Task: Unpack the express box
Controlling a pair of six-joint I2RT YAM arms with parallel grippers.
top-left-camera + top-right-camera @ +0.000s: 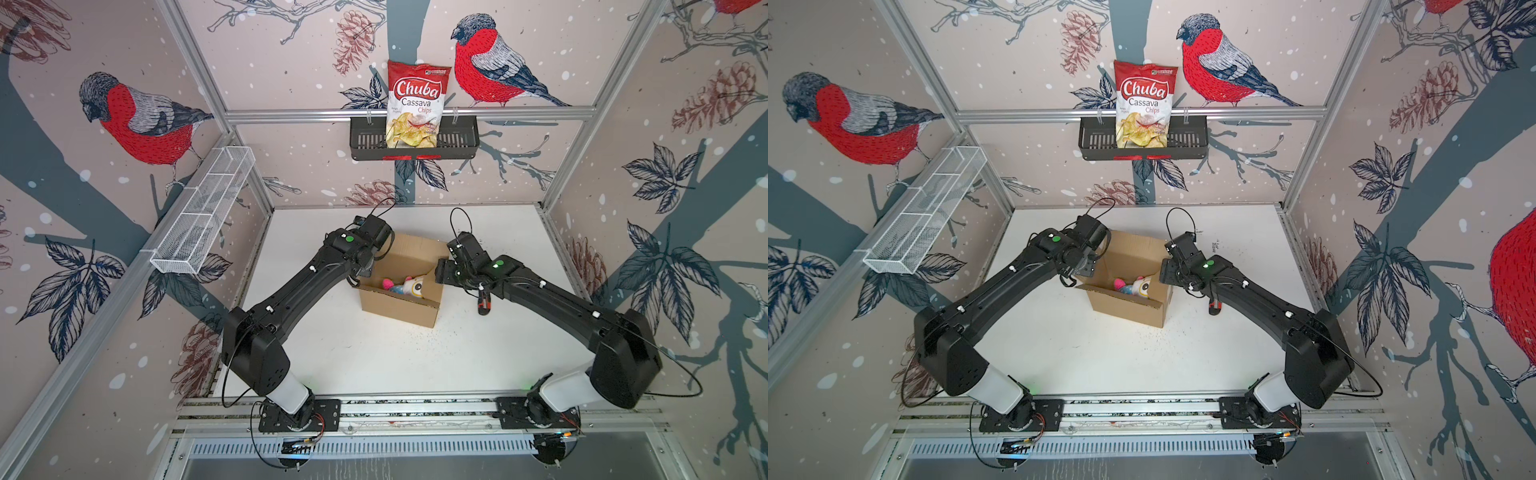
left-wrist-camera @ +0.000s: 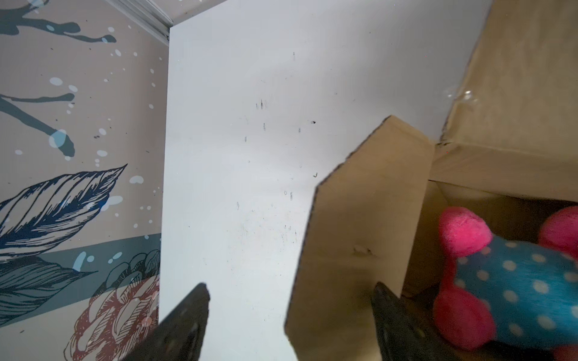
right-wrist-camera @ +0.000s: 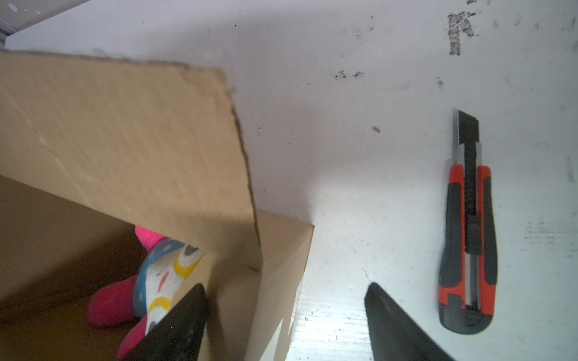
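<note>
Table [image 1: 374, 357]: white, scuffed, fills the centre and lower middle of both top views.

Box [image 1: 399, 309]: stands on the table at frame centre in both top views, between the two arms. Top is open and the flaps are up. The far long flap [image 1: 415, 249] stands nearly upright.

Left gripper [image 2: 291, 287]: at the box's left end. Jaws wide apart, astride the left end flap [image 2: 366, 218], one finger outside over the table, the other on the box side. No pinch on the card is visible and nothing is held.

Right gripper [image 3: 285, 285]: at the box's right end. Jaws also wide, astride the end wall, one finger over the inside, the other over the table. Empty.

Toy [image 1: 409, 286]: plush, blue with white dots and pink limbs, lying inside at the bottom. It is the only content seen.

Knife [image 3: 467, 225]: red and black, blade out, flat on the table just right of the box and apart from it.

Step, as judged: cutting is done and the flaps are being opened. The toy is not yet lifted.

Next, as judged:
- The left jaws should close on the end flap and fold it outward.
- One gripper then goes down between the flaps for the toy while the other steadies the light box.
- Keep clear of the blade.
</note>
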